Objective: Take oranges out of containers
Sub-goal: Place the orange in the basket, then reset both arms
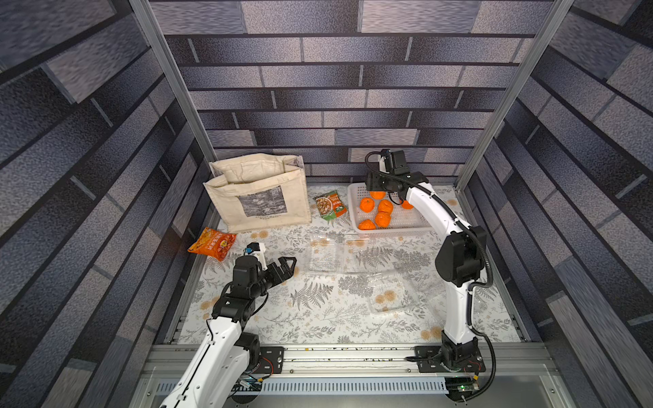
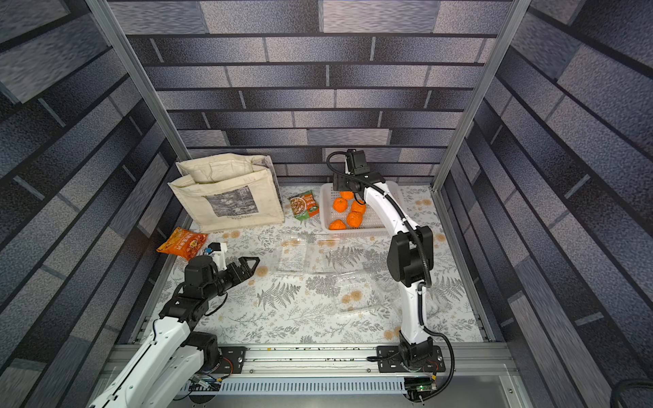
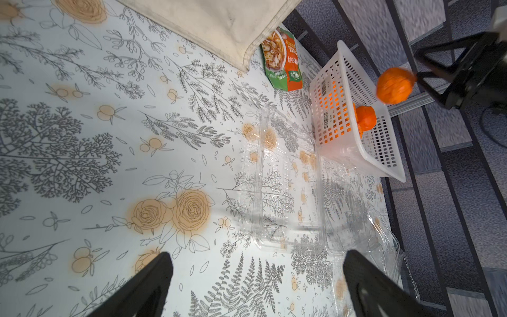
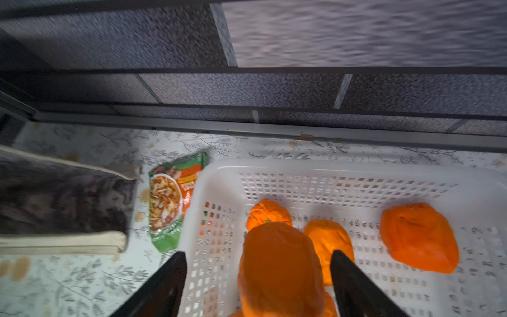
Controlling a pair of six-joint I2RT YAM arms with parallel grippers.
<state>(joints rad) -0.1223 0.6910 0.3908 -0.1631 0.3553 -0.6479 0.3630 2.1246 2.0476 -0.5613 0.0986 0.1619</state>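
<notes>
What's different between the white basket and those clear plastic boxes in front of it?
The white basket is opaque and perforated; the clear boxes are see-through. The basket holds oranges; the boxes lie open and look empty. Both are plastic and sit on the flowered table.

cloth bag [image 1: 258, 197]: upright, 11 o'clock | green snack packet [image 1: 330, 205]: 12 o'clock | white basket [image 1: 406, 220]: 1 o'clock | orange snack packet [image 1: 212, 243]: 9 o'clock | floral tablecloth [image 1: 318, 318]: underneath

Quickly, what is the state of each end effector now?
Left end effector: open, holding nothing.
Right end effector: open; an orange lies between the jaws, apparently not gripped.
</notes>
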